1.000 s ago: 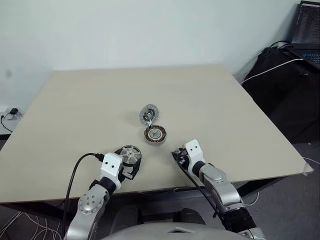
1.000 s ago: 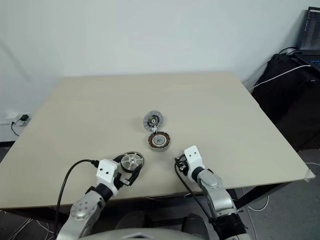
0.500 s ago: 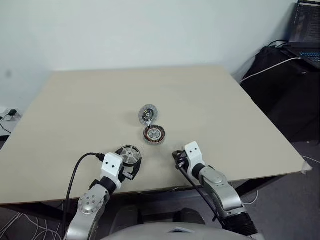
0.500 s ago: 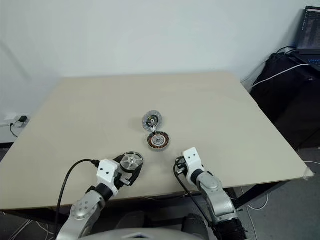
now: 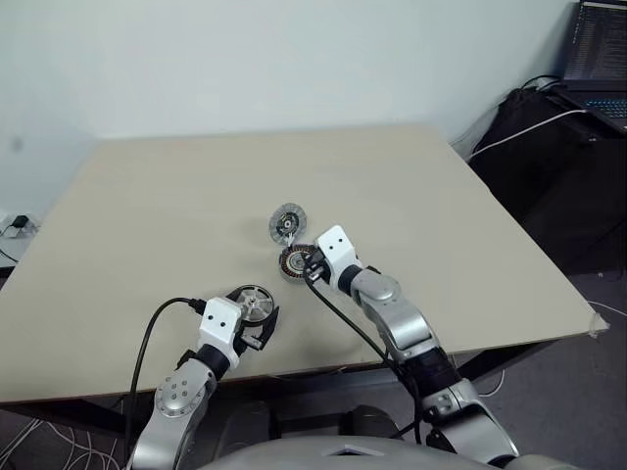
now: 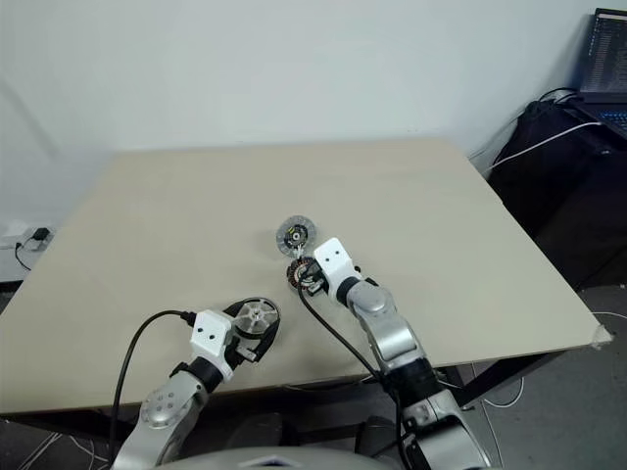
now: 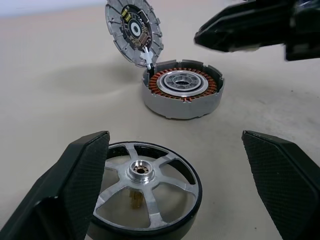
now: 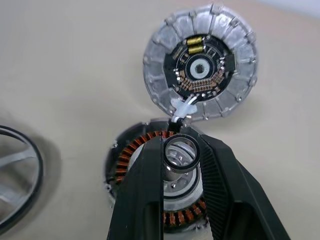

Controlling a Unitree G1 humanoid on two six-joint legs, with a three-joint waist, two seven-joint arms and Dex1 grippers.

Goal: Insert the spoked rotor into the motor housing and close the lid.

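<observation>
- Right gripper point(image 8: 181, 156) pinching small metal ring point(image 8: 182, 152) over motor housing point(image 7: 182, 94); housing centre partly hidden.
- Lid point(image 8: 201, 69) propped open beside housing.
- Left gripper point(image 7: 175, 175) spread around spoked rotor point(image 7: 145, 194), rim cut off.

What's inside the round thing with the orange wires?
Inside the motor housing, a silvery centre sits within copper windings. The right gripper hovers above, holding a small metal ring, covering part of the centre.

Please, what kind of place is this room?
Probably an office or lab workroom: a plain beige table stands by a bare wall, with an open laptop showing code at the side, and loose cables over dark bags.
</observation>
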